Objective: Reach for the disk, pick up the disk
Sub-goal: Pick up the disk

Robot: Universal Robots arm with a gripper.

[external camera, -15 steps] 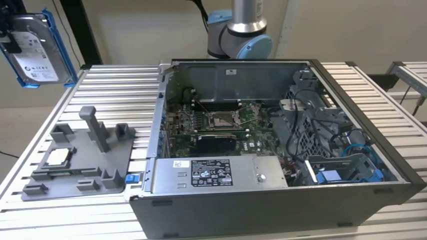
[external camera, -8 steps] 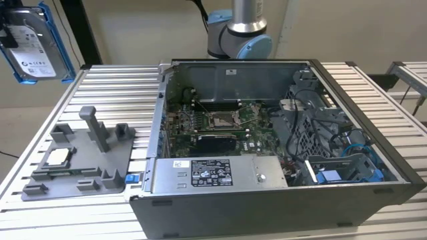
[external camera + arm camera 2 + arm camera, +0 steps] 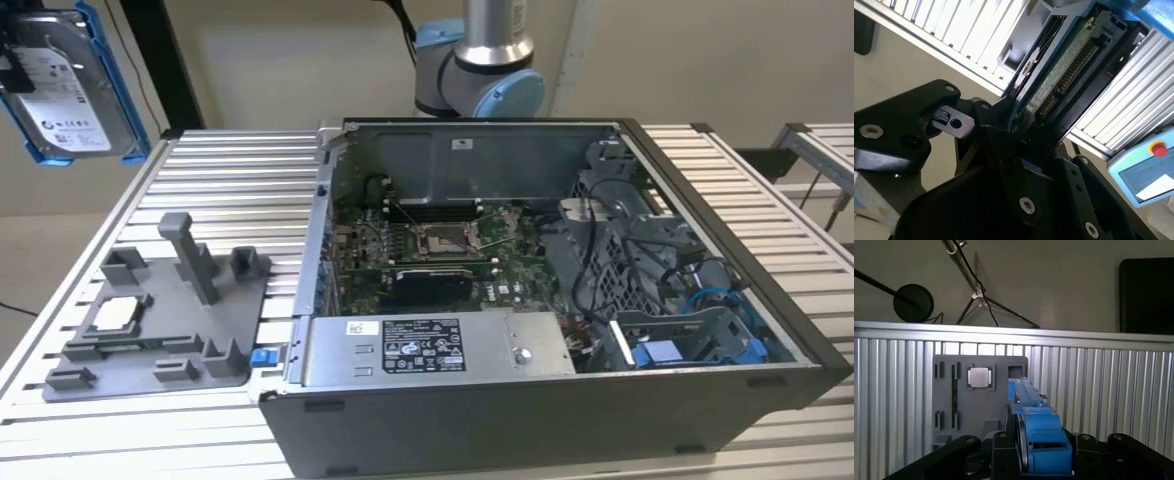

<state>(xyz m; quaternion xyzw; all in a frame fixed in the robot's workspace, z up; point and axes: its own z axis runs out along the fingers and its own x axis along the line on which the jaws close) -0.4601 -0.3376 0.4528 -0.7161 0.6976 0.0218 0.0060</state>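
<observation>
Up high, disk upright, long-axis vertical

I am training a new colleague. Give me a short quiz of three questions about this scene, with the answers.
1. True or false: the hand holds the disk in the air, off the table.
2. What lies on the grey tray? A) a chip B) a fan C) a cable
3. Is the computer case open or closed?
Key: 1 true; 2 A; 3 open, the board shows inside.
</observation>
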